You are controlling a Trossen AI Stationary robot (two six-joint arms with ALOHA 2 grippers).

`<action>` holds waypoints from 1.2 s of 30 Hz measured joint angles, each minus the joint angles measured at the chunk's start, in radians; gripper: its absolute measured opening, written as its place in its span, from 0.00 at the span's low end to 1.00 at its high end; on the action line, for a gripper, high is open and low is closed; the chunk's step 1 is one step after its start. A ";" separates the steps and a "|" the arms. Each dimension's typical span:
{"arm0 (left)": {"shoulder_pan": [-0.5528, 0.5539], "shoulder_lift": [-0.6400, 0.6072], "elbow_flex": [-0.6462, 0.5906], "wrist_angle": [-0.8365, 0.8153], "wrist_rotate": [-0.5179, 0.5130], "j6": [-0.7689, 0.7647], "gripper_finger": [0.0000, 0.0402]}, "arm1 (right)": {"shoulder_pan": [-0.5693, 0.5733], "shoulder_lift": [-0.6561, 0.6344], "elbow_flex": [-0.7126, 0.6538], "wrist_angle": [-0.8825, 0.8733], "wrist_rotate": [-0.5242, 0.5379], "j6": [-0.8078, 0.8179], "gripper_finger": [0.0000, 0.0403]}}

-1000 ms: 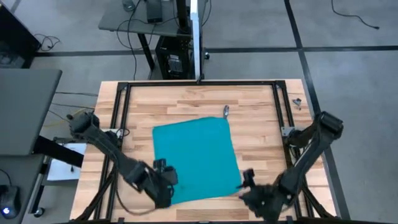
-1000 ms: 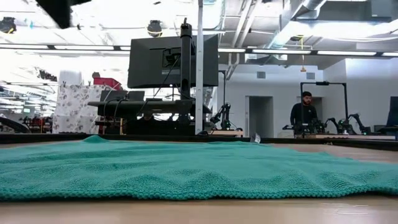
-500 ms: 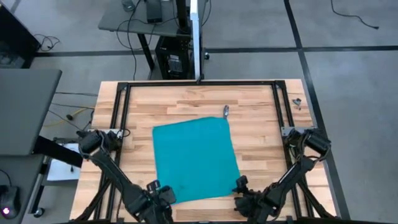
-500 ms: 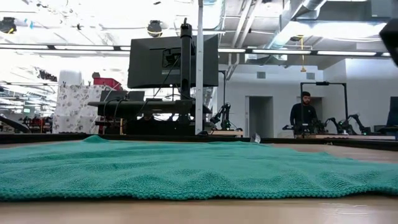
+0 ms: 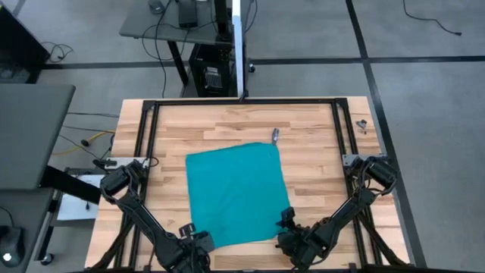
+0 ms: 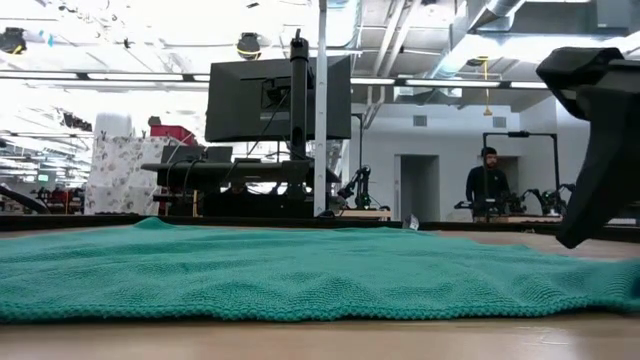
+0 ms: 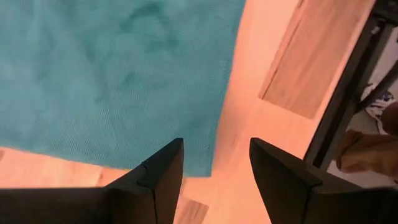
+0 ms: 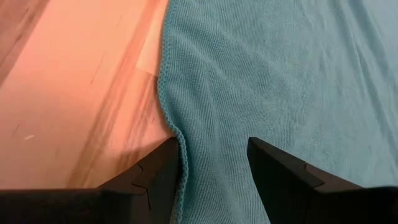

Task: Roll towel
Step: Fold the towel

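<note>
- Towel, high view: it lies flat and unrolled in the middle of the tabletop. The left gripper hovers at its near left corner, the right gripper at its near right corner. I judge this the approach step, before any grasp.
- Low view: the towel spreads flat across the wood, and a dark arm part shows at the right edge.
- Left wrist view: the left gripper stands wide and empty above the towel's corner edge.
- Right wrist view: the right gripper is wide, straddling the towel's hem, holding nothing. Next, both should lower, pinch the near edge and turn it over evenly.
</note>
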 joint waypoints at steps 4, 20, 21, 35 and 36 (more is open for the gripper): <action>0.000 0.048 -0.002 0.062 0.021 0.072 0.42 | -0.002 0.000 -0.001 0.003 -0.002 0.004 0.46; 0.013 0.092 0.001 0.002 -0.017 0.147 0.42 | 0.004 0.000 -0.004 0.008 -0.008 0.052 0.46; 0.014 0.093 0.001 -0.003 -0.027 0.145 0.42 | 0.004 0.000 -0.004 0.009 -0.009 0.052 0.46; 0.027 0.137 -0.001 -0.037 -0.056 0.172 0.37 | 0.004 0.000 -0.004 0.013 -0.011 0.052 0.44; 0.026 0.138 -0.001 -0.039 -0.059 0.170 0.34 | 0.004 0.000 -0.004 0.013 -0.012 0.052 0.43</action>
